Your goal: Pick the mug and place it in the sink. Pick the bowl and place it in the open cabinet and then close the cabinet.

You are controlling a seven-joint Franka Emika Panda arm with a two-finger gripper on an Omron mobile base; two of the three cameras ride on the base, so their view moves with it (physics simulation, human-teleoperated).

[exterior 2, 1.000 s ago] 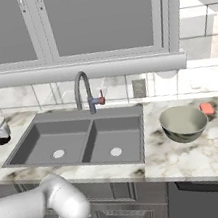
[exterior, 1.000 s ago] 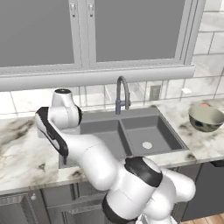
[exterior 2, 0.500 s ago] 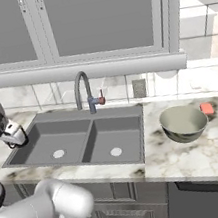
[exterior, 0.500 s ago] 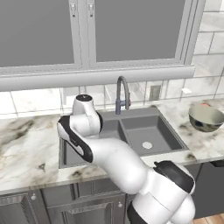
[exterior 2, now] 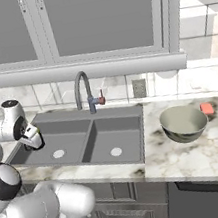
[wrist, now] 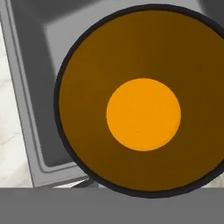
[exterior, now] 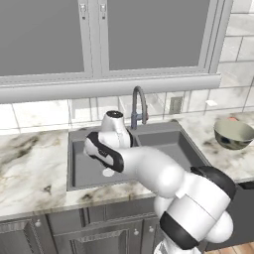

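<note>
My gripper (exterior 2: 34, 140) hangs over the left basin of the dark grey sink (exterior 2: 120, 129), shut on the mug. The hand view looks straight down into the mug (wrist: 143, 114): black rim, brown-orange wall, bright orange bottom, with the sink's (wrist: 39, 87) left basin wall and the marble counter behind it. My fingertips are hidden there. In the left base view the arm bends low over the sink's (exterior: 168, 144) left half. The pale green bowl (exterior 2: 183, 123) (exterior: 233, 134) sits upright on the counter to the right of the sink. The open cabinet is out of view.
A grey gooseneck faucet (exterior 2: 83, 87) (exterior: 139, 104) stands behind the sink's middle. A small red object (exterior 2: 207, 109) lies behind the bowl. Frosted-glass wall cabinets (exterior 2: 100, 16) hang above. Marble counter (exterior: 30, 163) runs left of the sink, with dark drawer fronts below.
The arm has swung right from above the left counter to over the sink's left basin, carrying the mug with it. Bowl and base have stayed put.
</note>
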